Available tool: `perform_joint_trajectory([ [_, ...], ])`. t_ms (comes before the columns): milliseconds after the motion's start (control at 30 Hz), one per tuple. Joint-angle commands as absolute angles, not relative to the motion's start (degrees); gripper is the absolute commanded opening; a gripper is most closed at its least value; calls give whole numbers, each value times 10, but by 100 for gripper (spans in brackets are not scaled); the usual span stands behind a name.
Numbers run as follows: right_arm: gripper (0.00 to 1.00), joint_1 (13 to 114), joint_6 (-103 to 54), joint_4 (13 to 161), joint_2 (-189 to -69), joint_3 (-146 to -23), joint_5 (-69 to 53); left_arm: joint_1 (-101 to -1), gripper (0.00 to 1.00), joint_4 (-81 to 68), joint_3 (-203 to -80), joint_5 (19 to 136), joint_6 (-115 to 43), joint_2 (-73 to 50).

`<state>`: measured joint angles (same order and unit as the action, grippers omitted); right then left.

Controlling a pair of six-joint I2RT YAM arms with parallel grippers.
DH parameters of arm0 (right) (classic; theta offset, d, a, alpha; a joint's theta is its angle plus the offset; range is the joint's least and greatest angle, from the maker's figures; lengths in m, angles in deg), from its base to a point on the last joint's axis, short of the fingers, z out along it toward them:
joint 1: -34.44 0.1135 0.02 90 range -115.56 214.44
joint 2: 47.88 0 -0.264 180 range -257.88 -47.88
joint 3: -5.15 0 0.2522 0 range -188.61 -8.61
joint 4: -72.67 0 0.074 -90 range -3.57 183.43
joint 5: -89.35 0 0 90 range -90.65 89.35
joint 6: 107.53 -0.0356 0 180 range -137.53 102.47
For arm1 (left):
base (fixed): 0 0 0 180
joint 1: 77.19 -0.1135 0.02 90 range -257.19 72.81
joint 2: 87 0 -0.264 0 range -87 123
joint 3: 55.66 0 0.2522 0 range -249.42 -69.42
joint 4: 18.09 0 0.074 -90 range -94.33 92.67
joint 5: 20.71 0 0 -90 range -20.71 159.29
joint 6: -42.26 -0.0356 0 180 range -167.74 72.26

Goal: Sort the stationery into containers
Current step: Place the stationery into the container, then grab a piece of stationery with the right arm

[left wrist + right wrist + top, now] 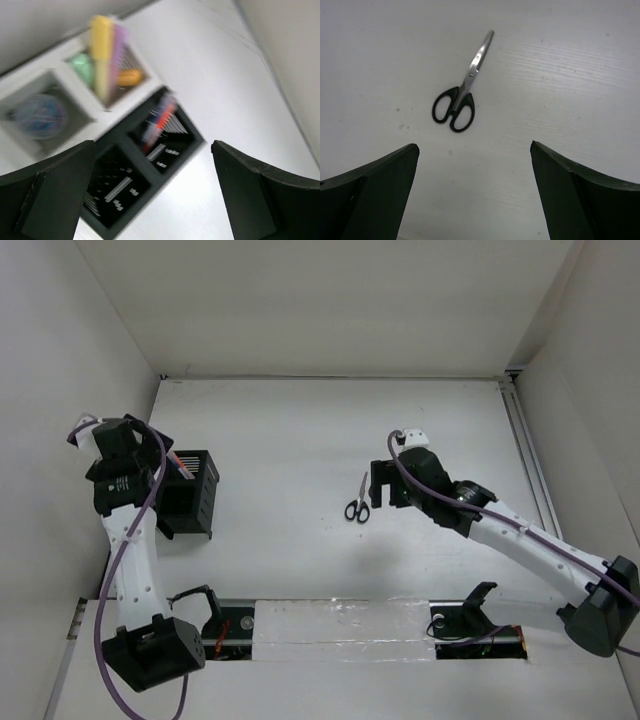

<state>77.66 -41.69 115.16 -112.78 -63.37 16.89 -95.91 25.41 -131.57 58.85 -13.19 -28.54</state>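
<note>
Mid-bench, the scissors (457,102) lay unsorted, just ahead of the wide-spread right hand (475,165). At the left edge, the left hand (155,165) gaped empty over the black holder (192,145) with its pens (160,120). Past it, highlighters (102,55) and tub (39,115) sat in the white organiser (85,100).

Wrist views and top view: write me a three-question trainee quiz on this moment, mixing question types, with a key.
1. True or false: the scissors stand inside the black holder.
2. Where does the round blue tub lie? A) on the bare table B) in the black holder C) in the white organiser, in the compartment beside the highlighters
3. Fill in: the gripper nearest the scissors is the ____ one.

Key: 1 false, they lie flat on the table; 2 C; 3 right, and the right gripper is open.
</note>
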Motion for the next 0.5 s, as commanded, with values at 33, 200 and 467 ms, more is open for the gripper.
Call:
perform_joint_trajectory([
  [33,99,782,-483,1168,-1164,-621,233,-942,99,196,-1360,768,-159,-299],
  [200,98,782,-515,1152,-1230,-603,250,-636,99,212,-1438,600,-128,-225],
  [467,89,796,-557,1113,-1334,-615,249,-458,99,264,-1476,468,-98,-86],
])
